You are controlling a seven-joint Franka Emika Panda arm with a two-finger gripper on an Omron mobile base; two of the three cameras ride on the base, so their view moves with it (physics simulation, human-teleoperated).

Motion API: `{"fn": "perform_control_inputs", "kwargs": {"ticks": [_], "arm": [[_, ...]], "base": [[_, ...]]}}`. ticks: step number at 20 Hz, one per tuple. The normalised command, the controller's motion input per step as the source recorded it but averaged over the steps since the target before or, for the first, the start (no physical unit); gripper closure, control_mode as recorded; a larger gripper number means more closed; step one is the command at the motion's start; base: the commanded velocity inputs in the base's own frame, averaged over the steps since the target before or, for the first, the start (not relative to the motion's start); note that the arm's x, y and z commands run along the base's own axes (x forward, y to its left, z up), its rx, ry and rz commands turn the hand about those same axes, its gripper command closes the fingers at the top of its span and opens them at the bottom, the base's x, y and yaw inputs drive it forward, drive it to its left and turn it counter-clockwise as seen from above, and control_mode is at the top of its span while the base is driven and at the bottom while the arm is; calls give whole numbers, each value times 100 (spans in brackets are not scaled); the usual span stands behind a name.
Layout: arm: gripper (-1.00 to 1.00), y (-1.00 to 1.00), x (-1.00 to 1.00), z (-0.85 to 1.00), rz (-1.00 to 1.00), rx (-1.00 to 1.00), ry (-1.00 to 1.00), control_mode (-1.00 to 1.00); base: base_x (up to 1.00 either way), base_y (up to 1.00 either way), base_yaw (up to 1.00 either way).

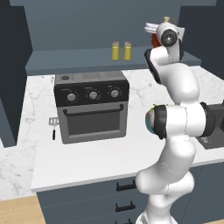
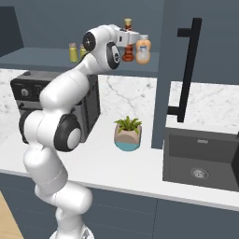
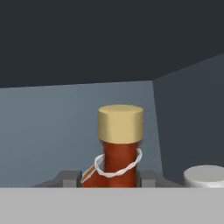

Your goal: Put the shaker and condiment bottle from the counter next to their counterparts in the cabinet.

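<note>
End effector (image 3: 110, 178): closed on the condiment bottle (image 3: 118, 153), one dark finger (image 3: 68, 178) on each side of its red-brown body, seen in the hand view; raised to the level of the cabinet (image 2: 56, 28) shelf.
Condiment bottle: upright in the grip, tan cap on top, thin neck with a twisted white cord around it; in the right base view it stands at the shelf just left of the orange bottle (image 2: 143, 50). Whether its base touches the shelf I cannot tell.
Orange bottle: squat, pale grey cap, upright on the shelf just beside the held bottle; its cap shows at the lower right of the hand view.
Shakers: two yellow-green shakers side by side on the same shelf, well to the left of the bottles. In the left base view the left shaker (image 1: 115, 51) has a greyish-tan cap and the right shaker (image 1: 127, 51) a reddish-pink one.
Arm: white, bent up from the base, wrist level with the shelf.
Surface (image 1: 87, 157): white marble pattern with grey veins, over dark drawers.
Toaster oven (image 1: 92, 105): black, on the surface below the shelf.
Spatula (image 1: 53, 127): small, lying left of the oven.
Potted plant (image 2: 127, 133): on the surface right of the arm.
Sink (image 2: 200, 158): dark basin set in the surface, far right.
</note>
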Motion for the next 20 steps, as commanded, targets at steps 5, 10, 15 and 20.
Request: {"fn": "perform_control_inputs", "kwargs": {"ticks": [5,10,15,20], "arm": [[100,-8,36,-12,0,-3,-5,-100],[100,-3,31,-17,0,-4,-5,-100],[-100,-7,5,-10,0,-6,-7,-100],[-100,-25,0,0,0,-6,-10,-100]], "base": [[0,0,0],[0,0,0],[0,0,0],[0,0,0]]}}
